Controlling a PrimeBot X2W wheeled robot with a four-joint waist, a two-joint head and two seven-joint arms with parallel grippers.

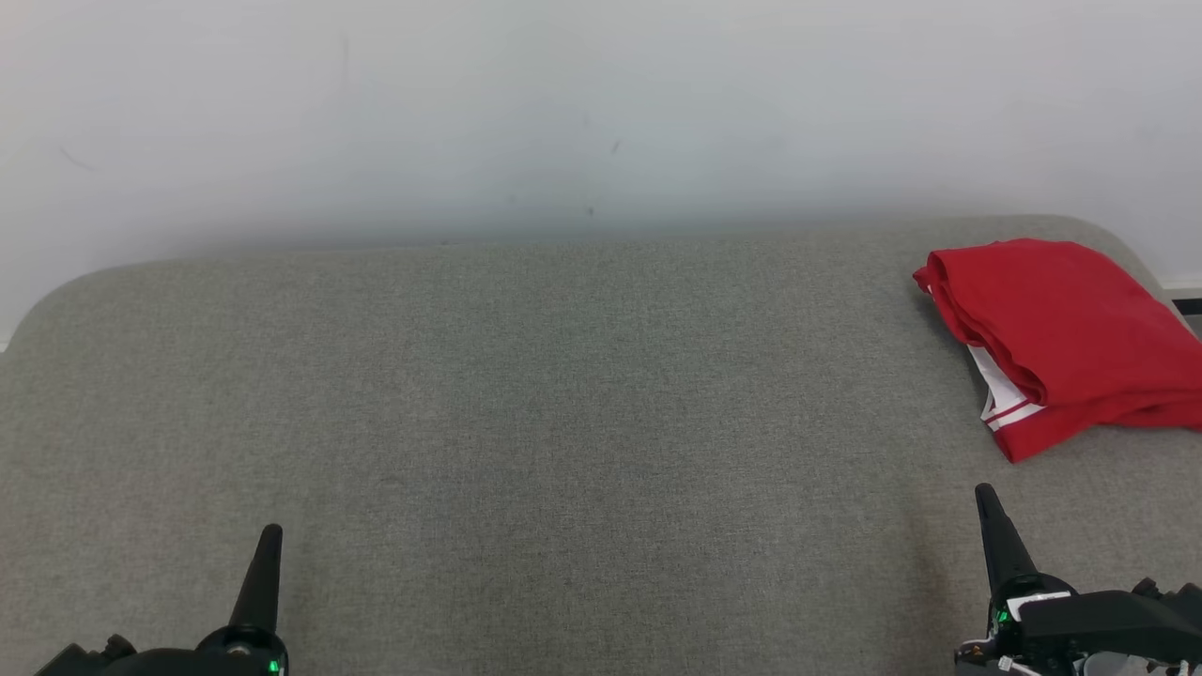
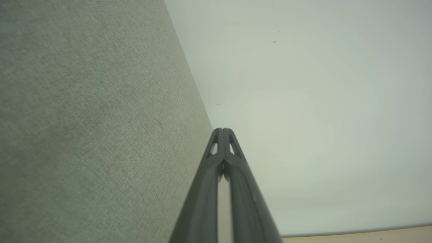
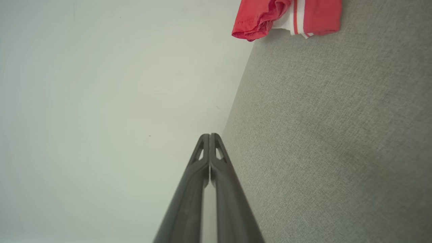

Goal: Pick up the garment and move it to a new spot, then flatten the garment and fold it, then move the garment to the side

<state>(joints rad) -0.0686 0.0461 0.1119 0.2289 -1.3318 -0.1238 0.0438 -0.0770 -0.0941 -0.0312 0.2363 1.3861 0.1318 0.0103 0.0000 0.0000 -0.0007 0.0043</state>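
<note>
Red garment [image 1: 1071,338] lay folded at far right; final step looked done. Left end effector [image 1: 269,545] and right end effector [image 1: 988,502] closed, empty. Next move: probably just hold clear.

Garment [image 1: 1071,338] on couch [image 1: 526,394], far right.

The folded garment [image 1: 1061,329] runs off the head view's right edge — remainder unseen.

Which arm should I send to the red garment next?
Right. The red garment lies at the right end of the grey surface, just ahead of the right tool; the left tool is far across.
</note>
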